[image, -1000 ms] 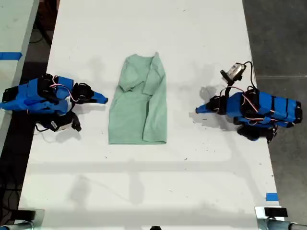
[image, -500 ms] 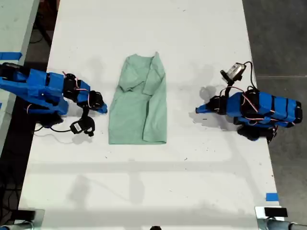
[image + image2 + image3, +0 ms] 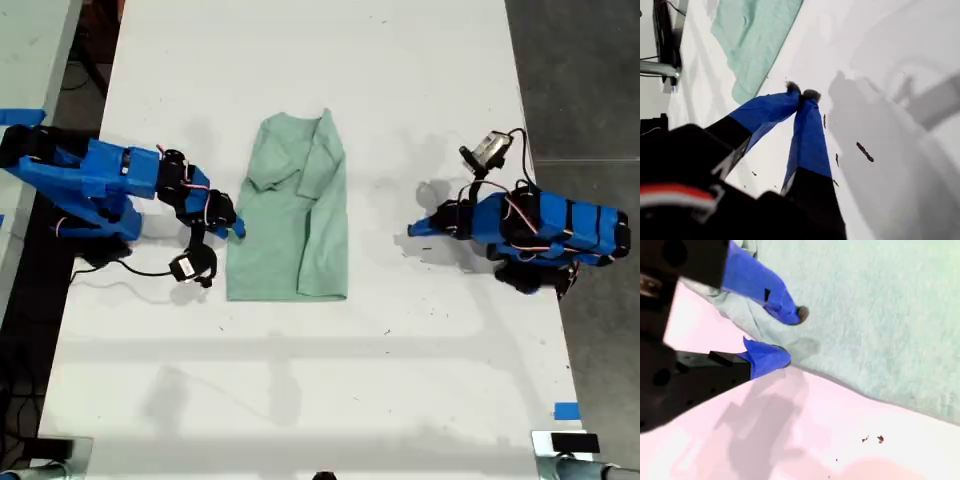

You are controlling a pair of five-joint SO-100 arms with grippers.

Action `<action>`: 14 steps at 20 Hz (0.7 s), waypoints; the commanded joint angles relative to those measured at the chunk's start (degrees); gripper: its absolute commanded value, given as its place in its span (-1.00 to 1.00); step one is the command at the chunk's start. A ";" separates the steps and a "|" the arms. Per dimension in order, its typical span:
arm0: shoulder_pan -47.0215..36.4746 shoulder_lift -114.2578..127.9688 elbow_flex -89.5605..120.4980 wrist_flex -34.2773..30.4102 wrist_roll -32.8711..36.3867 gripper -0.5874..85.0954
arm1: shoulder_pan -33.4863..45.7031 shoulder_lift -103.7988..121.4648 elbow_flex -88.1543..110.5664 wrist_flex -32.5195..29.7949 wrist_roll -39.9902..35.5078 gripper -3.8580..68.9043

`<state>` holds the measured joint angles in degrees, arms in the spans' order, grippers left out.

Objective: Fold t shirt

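**Second claw at the shirt's edge**

My second claw (image 3: pixel 785 337) had its tips apart, straddling the hem of the shirt (image 3: pixel 290 215) on the exterior view's left: one tip over cloth, one by the tabletop (image 3: pixel 300 400). My first claw (image 3: pixel 802 94) was pinched together on nothing, off the shirt at the exterior view's right. The shirt lay mid-tabletop, already folded lengthwise. To grip well, the lower tip should slide under every layer before closing, or only the top layer would likely lift.
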<state>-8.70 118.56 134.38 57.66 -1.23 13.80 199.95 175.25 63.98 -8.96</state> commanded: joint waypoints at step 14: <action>-1.67 -14.94 -4.31 -1.58 -7.73 -0.99 | 0.35 0.97 3.16 0.09 0.53 -0.85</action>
<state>-8.70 103.89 130.87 56.25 -8.35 13.80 199.95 175.25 63.98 -8.96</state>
